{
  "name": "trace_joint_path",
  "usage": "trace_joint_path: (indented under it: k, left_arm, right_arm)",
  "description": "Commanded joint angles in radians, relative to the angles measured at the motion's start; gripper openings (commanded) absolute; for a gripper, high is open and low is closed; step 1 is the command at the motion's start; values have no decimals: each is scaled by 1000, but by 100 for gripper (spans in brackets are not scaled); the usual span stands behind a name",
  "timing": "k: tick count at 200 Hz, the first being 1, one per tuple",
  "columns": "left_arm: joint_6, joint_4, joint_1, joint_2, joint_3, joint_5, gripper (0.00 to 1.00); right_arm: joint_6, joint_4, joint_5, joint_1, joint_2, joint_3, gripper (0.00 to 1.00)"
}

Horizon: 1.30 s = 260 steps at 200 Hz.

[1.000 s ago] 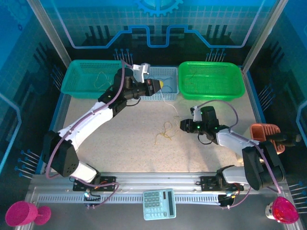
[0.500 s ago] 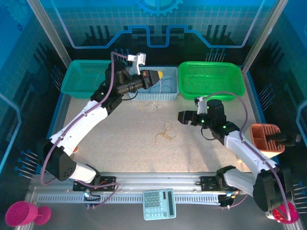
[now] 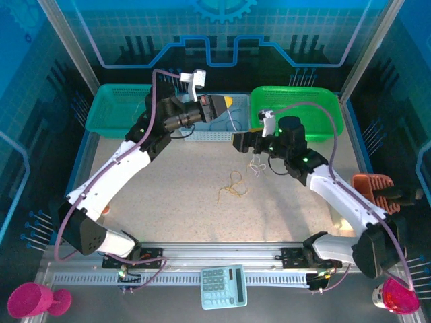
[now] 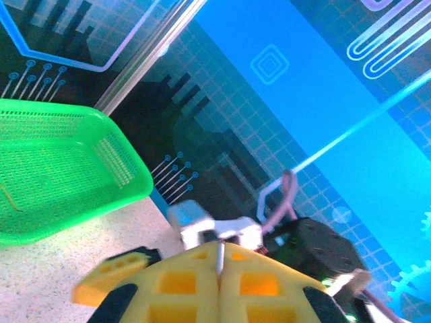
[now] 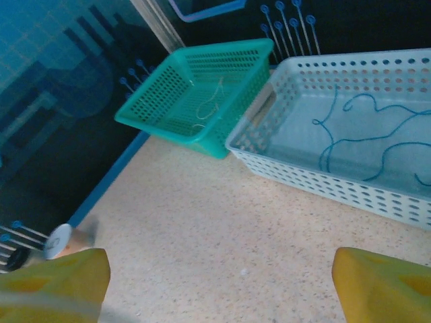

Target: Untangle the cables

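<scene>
Left gripper [image 4: 219, 261]: yellow fingers pressed flat together along one seam, and whether a strand is caught between them cannot be told; in the overhead view it [image 3: 224, 105] is held over the pale basket [image 3: 202, 136] at the back of the table [image 3: 168, 195]. Right gripper [image 5: 219, 286]: yellow fingers [image 5: 54, 276] spread wide with bare tabletop between them; seen from above it [image 3: 240, 143] sits just in front of the green basket [image 3: 300, 132], pointing towards the pale basket. Small pale curl of wire [image 3: 256, 165]: just below the right gripper; whether it hangs from the arm or lies on the table cannot be told. Cables [image 3: 232, 185]: loose orange-yellow clump lying on the table near its middle, apart from both grippers and nearer the right one. Blue wires [image 5: 363, 138]: long loose curls on the floor of the pale basket [image 5: 316, 178]. Cream wire [image 5: 210, 101]: thin loop inside the teal basket [image 5: 145, 111], which stands touching the pale basket's left end. Green basket [image 4: 101, 171]: at the back right. Calculator [image 3: 223, 286]: on the front rail between the two arm bases.
</scene>
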Motion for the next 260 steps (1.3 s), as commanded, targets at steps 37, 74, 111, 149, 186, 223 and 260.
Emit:
trace_joint_path:
  k: [37,74,111,149,186,223,260]
  left_arm:
    - [-60,60,-11,-45,90,17,0]
    - [6,-20,-3,-46,199,-25,0]
    - [32,-61,40,-34,315,-48,0]
    - [27,-72,77,-25,385,-57,0]
    - [-1,-54,119,-31,405,-73,0]
    - [-30,-59,140,-15,461,-44,0]
    - [-77,-34,140,-10,437,-9,0]
  right_arm:
    - [68,225,32,8,179,-146,17]
    - [106,300,60,12,195,-264,14]
    - [113,305,85,12,182,-337,15]
    - [118,310,102,12,172,-384,15]
    - [128,310,120,11,163,-410,14]
    - [127,285,93,12,127,-400,27]
    - [107,198,48,15,8,-342,72]
